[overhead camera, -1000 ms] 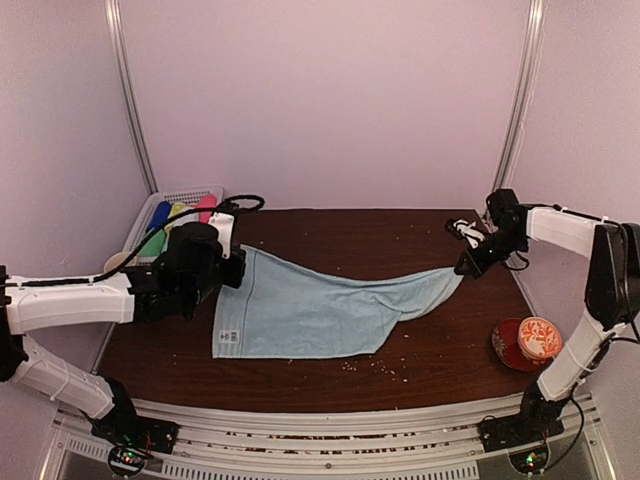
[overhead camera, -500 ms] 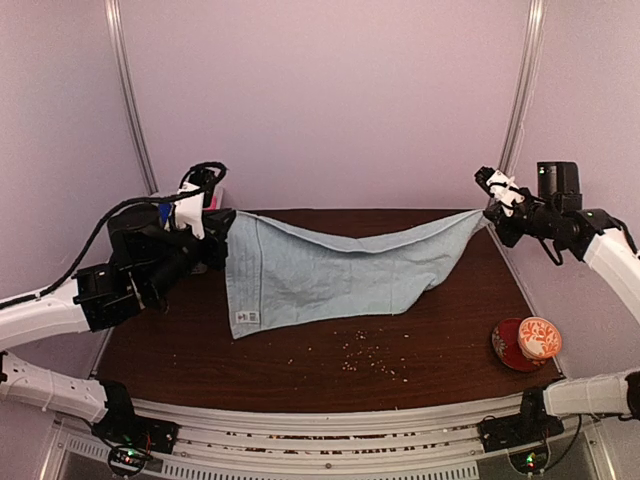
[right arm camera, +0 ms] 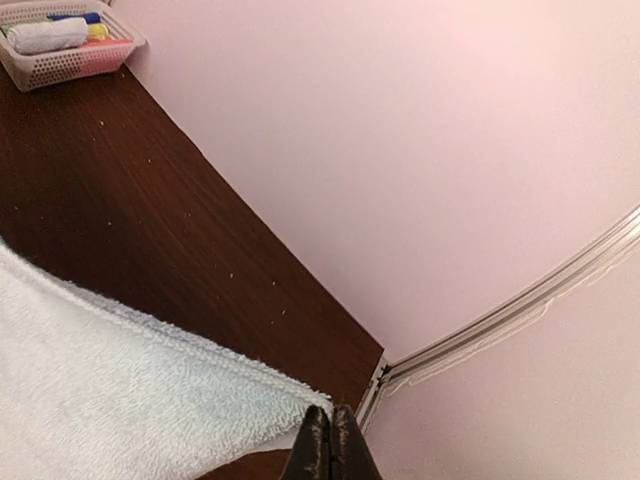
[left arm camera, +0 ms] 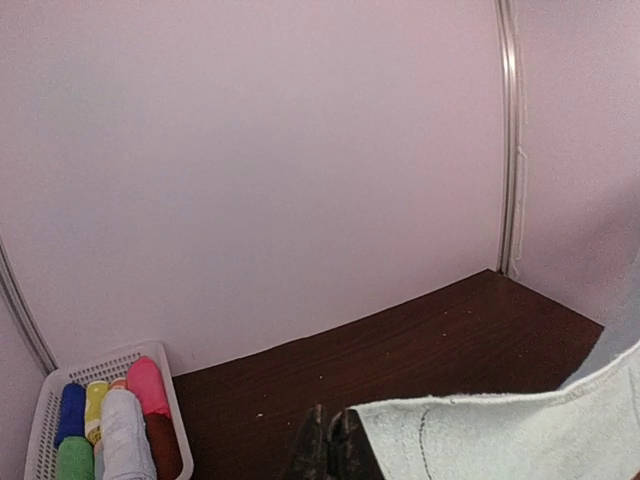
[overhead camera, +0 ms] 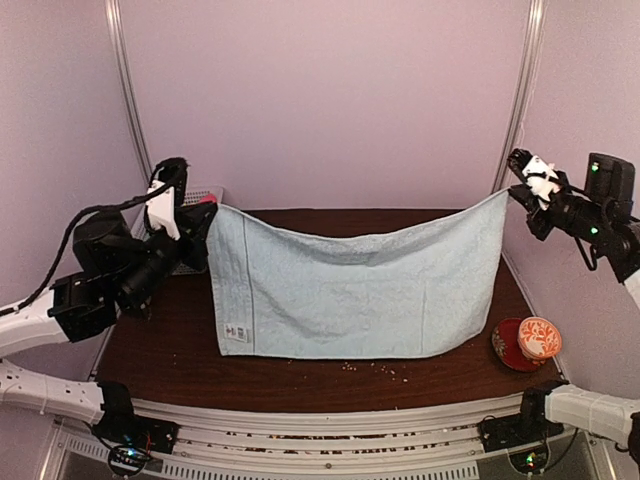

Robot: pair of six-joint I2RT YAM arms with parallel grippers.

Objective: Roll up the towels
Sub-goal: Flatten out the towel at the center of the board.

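- Dark wood table (overhead camera: 300, 378) inside a pale pink-walled booth, with crumbs (overhead camera: 375, 368) scattered near the front edge.
- Change: a second ago the towel (overhead camera: 350, 290) lay slumped on the table and was held at both ends. Half a second ago it was half lifted and still bunched.
- Now both my arms are up and spread wide, and the towel hangs between them like a curtain, opened flat.
- My left gripper (overhead camera: 205, 215) is pinched on the top-left corner. In the left wrist view the fingers sit tight together with the towel's edge running off to the right.
- My right gripper (overhead camera: 512, 192) is pinched on the top-right corner. In the right wrist view the cloth ends right at the closed tips.
- Where it is: over the middle of the table. The top edge sags in the centre, and the bottom edge is down by the tabletop near the front; I cannot tell whether it touches.
- Long axis runs left to right, parallel to the near edge. The short side hangs vertical, and the label (overhead camera: 236, 333) is at the lower left.
- My read: the towel is spread but rolling has not started. It should next be laid flat without letting the corners fold.
- A basket (left arm camera: 110, 355) at the far left holds coloured rolls plus a pale roll (left arm camera: 125, 440); I cannot tell if that is the other towel.
- A red cup (overhead camera: 527, 343) stands near the right front, close to the hanging edge, so there is a snag risk there.
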